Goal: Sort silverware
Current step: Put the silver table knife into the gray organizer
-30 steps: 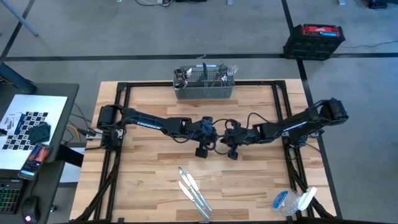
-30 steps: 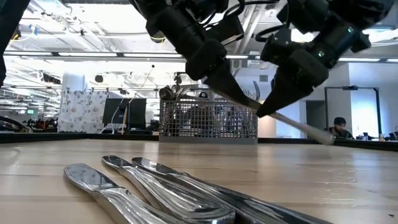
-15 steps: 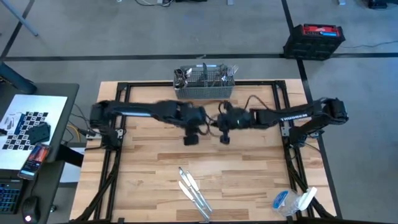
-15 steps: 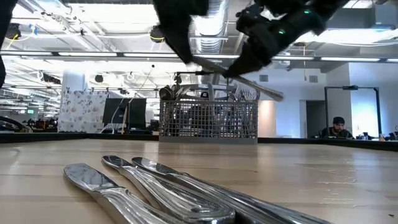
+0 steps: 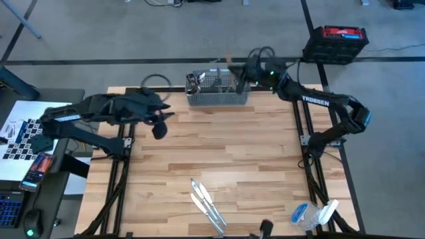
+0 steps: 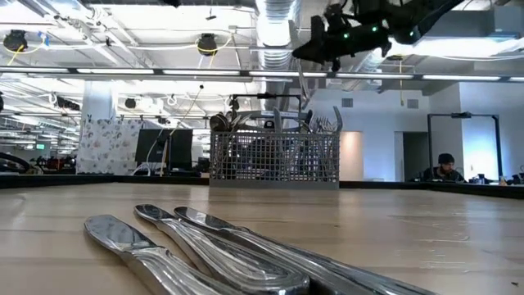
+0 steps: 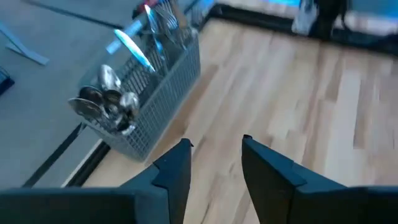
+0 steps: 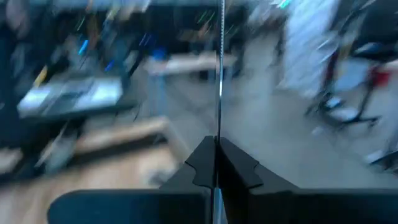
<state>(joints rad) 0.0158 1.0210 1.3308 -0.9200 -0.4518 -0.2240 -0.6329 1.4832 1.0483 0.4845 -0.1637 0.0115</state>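
Observation:
A grey wire-mesh basket stands at the table's far edge, with spoons and forks upright in it. Three table knives lie flat near the front edge. My right gripper hangs high over the basket, shut on one slim piece of silverware that shows edge-on; what sort it is I cannot tell. My left gripper is open with nothing between its fingers, raised over the table's left part. My right gripper pinches the slim piece of silverware between its two fingers. The piece runs along the fingers and sticks out past their tips. It is lifted clear, above the basket. Which end the fingers have is hidden by the fingers themselves.
A clear plastic bag lies at the table's front right corner. A side table with a checkered board stands at the left. A red and black case sits on the floor behind. A person sits far back in the room.
Both grippers held the piece together over the table's middle. My left gripper has let go and drawn back toward the left edge, rising. My right gripper has swung toward the far edge and up with the piece, to above the basket.

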